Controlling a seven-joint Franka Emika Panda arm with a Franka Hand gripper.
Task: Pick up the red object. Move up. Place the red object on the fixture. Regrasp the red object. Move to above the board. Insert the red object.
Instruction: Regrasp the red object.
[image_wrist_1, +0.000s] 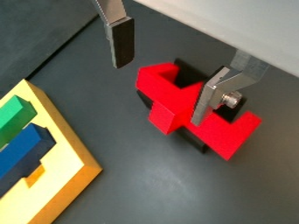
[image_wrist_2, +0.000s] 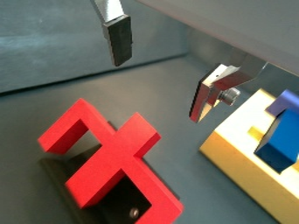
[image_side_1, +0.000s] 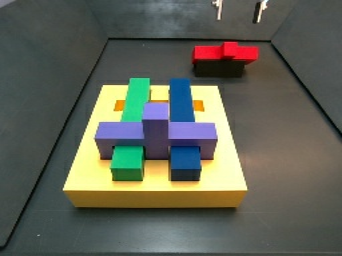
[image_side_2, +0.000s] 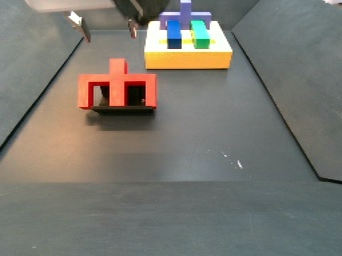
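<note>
While I read these views, the step looks like the pause before the regrasp.
Hand: the hand (image_wrist_1: 163, 68) hangs released above the piece, fingers (image_wrist_1: 121, 42) spread and empty.
Red object: the red object (image_side_1: 223, 51) rests tilted on the fixture (image_side_1: 219, 68), crossbar and stem exposed, I judge so that a fresh grip can take it.
Fixture: black base just visible under the red in a side view, near the far wall.
Board: the board (image_side_1: 158, 178) sits well apart, blocks seated.
</note>
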